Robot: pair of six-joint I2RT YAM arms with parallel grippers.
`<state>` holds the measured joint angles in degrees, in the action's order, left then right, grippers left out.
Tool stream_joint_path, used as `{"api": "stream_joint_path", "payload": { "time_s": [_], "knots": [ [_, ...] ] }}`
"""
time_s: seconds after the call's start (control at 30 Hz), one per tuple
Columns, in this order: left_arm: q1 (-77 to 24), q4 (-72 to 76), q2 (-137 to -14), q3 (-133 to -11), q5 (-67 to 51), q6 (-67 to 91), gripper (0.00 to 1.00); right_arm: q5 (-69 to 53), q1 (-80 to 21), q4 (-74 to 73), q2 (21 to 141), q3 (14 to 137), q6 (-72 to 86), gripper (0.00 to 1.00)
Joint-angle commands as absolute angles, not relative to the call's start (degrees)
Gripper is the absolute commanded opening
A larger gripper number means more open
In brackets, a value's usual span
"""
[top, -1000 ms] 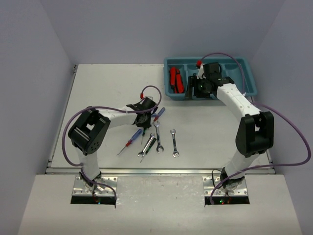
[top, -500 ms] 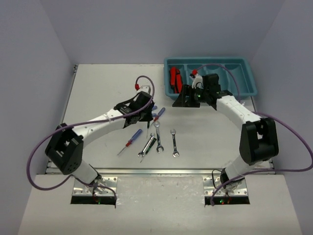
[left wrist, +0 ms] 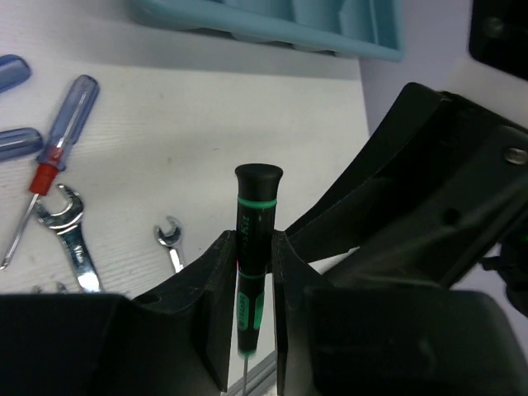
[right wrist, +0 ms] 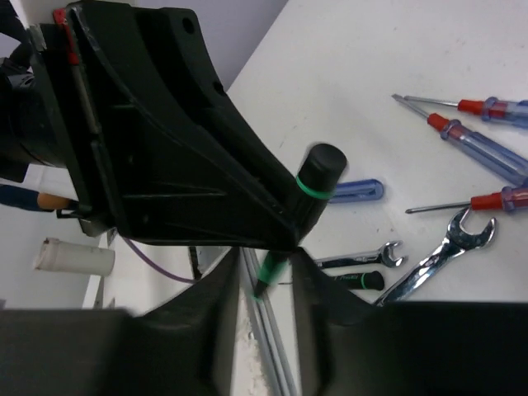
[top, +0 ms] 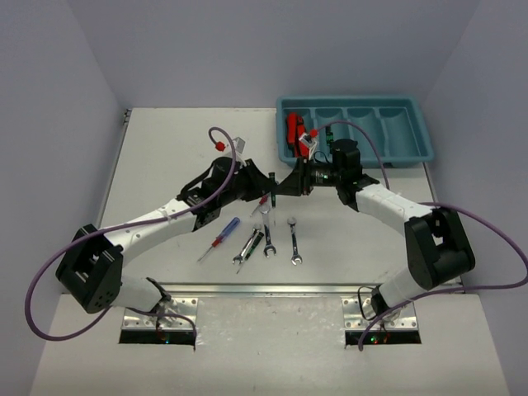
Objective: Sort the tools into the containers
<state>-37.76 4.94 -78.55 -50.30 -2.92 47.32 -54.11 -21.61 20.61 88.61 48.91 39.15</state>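
Pinching the black-and-green screwdriver (left wrist: 257,206) by its handle, your left gripper (left wrist: 252,247) holds it above the table (top: 165,148). Your right gripper (right wrist: 266,264) meets it, fingers spread on either side of the tool and not visibly pressing. Both sit just in front of the teal tray (top: 396,158), whose leftmost compartment holds the red-and-black knives (top: 294,132)

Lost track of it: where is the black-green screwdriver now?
Top view, mid-table: the screwdriver is clamped in the left gripper, just beyond the wrenches, meeting the right gripper.
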Motion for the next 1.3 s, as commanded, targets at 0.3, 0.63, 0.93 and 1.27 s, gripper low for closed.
{"api": "stream_joint_path", "payload": {
  "time_s": [0.3, 0.63, 0.93, 1.27],
  "knots": [
    [-38.8, 17.2, -75.5, -48.8, -4.6, 50.3, 0.00, -55.5, -23.2, 26.3, 88.6, 48.2, 41.3, 0.54],
    [-38.8, 17.1, -74.8, -49.0, -3.2, 49.1, 0.12, -52.5, -23.5, 25.8, 89.7, 49.0, 43.1, 0.00],
    [-38.7, -17.0, -71.7, -60.7, 22.7, 38.4, 1.00, -24.8, -15.7, -11.5, 93.5, 65.5, 29.2, 0.00],
    [-38.8, -29.7, -65.8, -57.5, 24.7, 30.9, 1.00, -1.4, -7.4, -40.5, 124.2, 115.6, 13.6, 0.00]
  ]
}}
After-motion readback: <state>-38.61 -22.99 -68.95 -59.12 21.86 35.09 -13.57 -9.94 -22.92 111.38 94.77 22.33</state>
